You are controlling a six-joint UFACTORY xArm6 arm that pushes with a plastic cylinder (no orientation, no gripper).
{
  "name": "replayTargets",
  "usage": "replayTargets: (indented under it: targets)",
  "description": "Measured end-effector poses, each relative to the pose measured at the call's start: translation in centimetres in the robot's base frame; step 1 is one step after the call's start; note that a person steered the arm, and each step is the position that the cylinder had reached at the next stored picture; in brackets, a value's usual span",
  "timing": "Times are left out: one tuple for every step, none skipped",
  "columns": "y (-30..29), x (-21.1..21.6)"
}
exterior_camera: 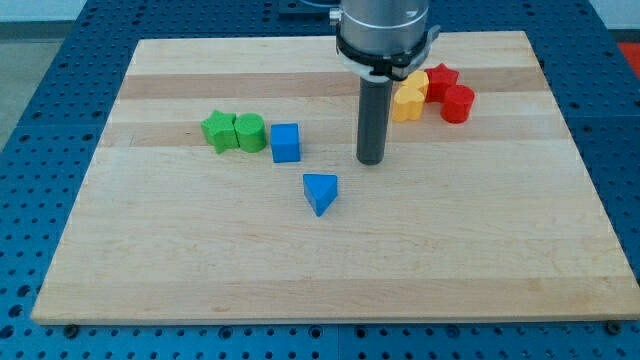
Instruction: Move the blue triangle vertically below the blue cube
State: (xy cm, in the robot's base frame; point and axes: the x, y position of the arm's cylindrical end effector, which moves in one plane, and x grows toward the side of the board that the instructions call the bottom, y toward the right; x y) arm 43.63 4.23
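The blue triangle (320, 192) lies near the board's middle. The blue cube (285, 142) sits above it and a little to the view's left, next to two green blocks. My tip (371, 159) rests on the board to the view's right of the cube and up and to the right of the triangle, apart from both.
A green star-like block (217, 131) and a green cylinder (250, 132) stand left of the cube. Two yellow blocks (408, 100) and two red blocks (449, 92) cluster at the upper right, behind the rod. The wooden board (150, 250) lies on a blue perforated table.
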Motion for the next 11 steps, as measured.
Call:
replayTargets:
  targets:
    - [0.0, 1.1]
    - [0.1, 3.7]
    - [0.1, 3.7]
    - [0.1, 5.0]
    - [0.1, 5.9]
    - [-0.2, 5.9]
    - [-1.9, 5.9]
    - [-4.1, 5.5]
    - [-6.7, 4.4]
    - [-8.4, 0.8]
    - [-10.2, -3.5]
